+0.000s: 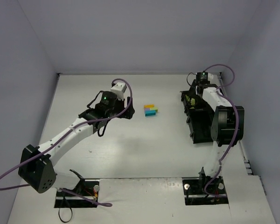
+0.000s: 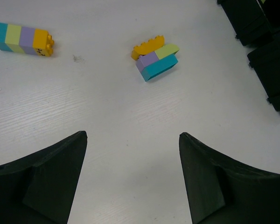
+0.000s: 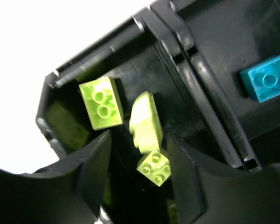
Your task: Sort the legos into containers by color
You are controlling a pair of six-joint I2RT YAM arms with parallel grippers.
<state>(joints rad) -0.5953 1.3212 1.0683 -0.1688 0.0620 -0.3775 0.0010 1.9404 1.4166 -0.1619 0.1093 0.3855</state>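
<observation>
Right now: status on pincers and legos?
Left pincer open, empty, short of mixed cluster; second stack off left. Right pincer open over tray, lime bricks in that compartment, cyan brick next door. Nothing in the way.

- Setting: a robotics lab test cell.
- Plain pale walls (image 1: 144, 32) enclose a white table (image 1: 130, 149) on three sides.
- A left arm (image 1: 70, 133) and a right arm (image 1: 224, 122) (purple cables (image 1: 220, 162) trailing) are mounted at the table's near edge.

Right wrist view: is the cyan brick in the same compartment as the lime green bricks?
No, a black divider separates the cyan brick from the lime green bricks.
</observation>
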